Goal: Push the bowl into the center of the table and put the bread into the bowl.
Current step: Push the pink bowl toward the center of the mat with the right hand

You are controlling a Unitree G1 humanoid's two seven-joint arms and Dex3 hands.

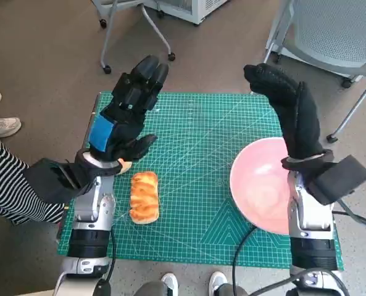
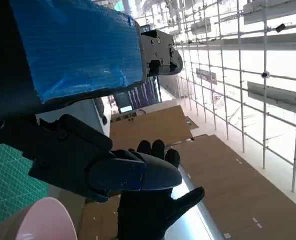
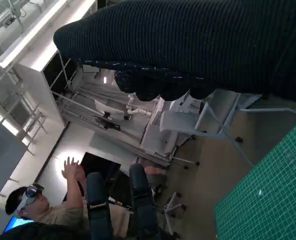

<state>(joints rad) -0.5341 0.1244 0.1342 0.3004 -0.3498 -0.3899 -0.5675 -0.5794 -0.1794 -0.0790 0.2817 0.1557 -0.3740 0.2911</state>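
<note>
Left hand raised, holding nothing, fingers spread; right hand likewise, above bowl. Bowl looks rigid, light, slides easily: push at rim. Bread, left of bowl, soft: grip sides gently.

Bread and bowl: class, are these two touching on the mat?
Apart. The head view shows the bread lying on the left of the green mat and the pink bowl on the right, with bare mat between them.
</note>
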